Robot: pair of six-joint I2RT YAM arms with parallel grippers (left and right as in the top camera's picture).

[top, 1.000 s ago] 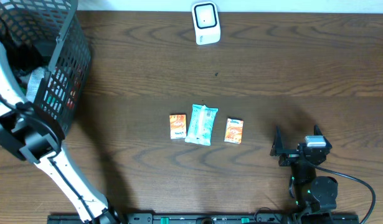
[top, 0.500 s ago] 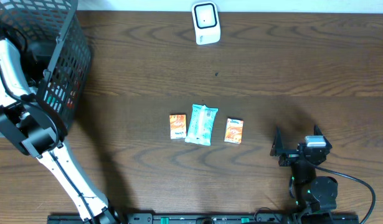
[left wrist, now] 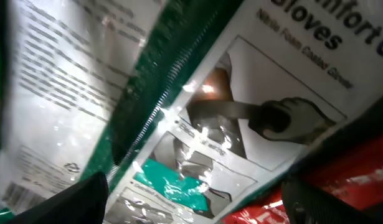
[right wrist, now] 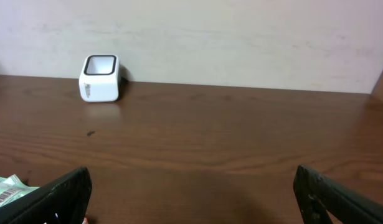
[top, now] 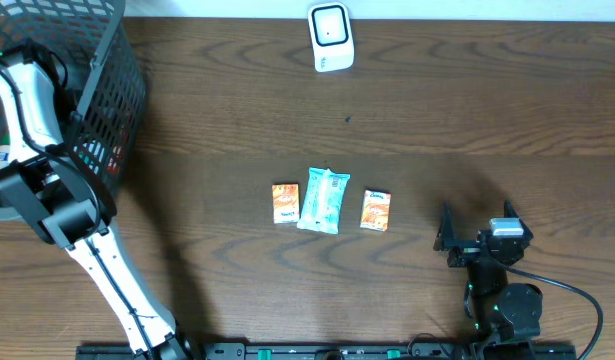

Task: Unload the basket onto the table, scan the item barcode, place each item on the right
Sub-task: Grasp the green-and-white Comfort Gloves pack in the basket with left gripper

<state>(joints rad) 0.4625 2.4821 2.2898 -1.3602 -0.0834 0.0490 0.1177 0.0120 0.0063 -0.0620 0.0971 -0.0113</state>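
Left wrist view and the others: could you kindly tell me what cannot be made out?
- Left wrist: clear plastic glove packet overfills the frame; edges cut it off, small print blurred.
- Overhead: black mesh basket contents hidden by the white left arm and mesh.
- Overhead: print on the pale blue packet too small to read.

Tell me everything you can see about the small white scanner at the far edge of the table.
The scanner is a small white box with rounded corners, smooth and plastic-looking. Its upper face carries a rounded-square window with a dark rim. In the right wrist view, faint dark marks show low on its side, too small to read. It stands upright on the wooden table near the far edge, close to the pale wall. Nothing but the table touches it.
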